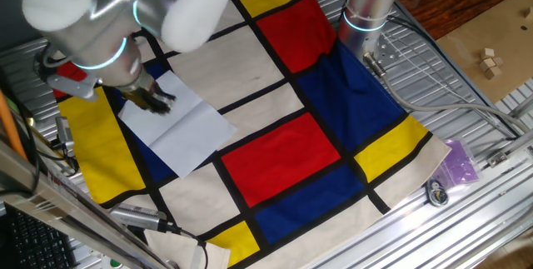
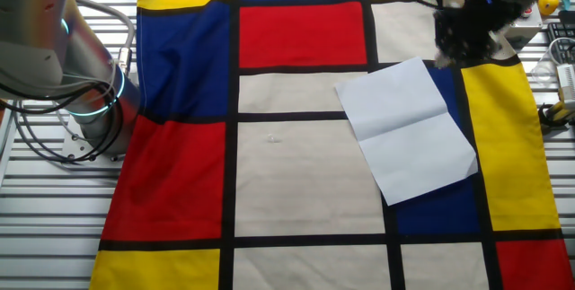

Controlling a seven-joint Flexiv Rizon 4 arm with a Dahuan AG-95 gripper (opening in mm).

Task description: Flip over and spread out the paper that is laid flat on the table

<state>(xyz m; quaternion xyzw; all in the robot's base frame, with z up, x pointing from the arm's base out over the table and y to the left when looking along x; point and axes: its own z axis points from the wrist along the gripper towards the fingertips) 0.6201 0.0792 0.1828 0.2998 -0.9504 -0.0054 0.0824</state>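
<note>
The thin white, roughly square sheet of paper (image 1: 181,126) (image 2: 410,128) lies flat on the patterned cloth of red, blue, yellow and cream blocks (image 1: 283,148) (image 2: 287,173) that covers the silver ribbed metal table (image 1: 491,186) (image 2: 54,209). A crease runs across the sheet's middle. The sheet rests over a blue block and a black dividing line, with a yellow block just beside it on one side and a cream block on the other.

The silver-grey robot arm with glowing cyan rings (image 1: 125,11) reaches down from above in one fixed view, its bulky joints bent over the sheet's far corner. The dark two-finger gripper (image 1: 152,98) (image 2: 469,39) points down at that corner, well above the paper. Its fingers are blurred and dark, so I cannot tell whether they are spread or pressed together.

The arm's cylindrical base (image 1: 366,7) (image 2: 63,65) stands at the cloth's edge, well apart from the paper, with grey cables (image 1: 450,94) (image 2: 54,137) trailing beside it. A small purple bag (image 1: 460,162) lies on the bare metal near one cloth corner.
</note>
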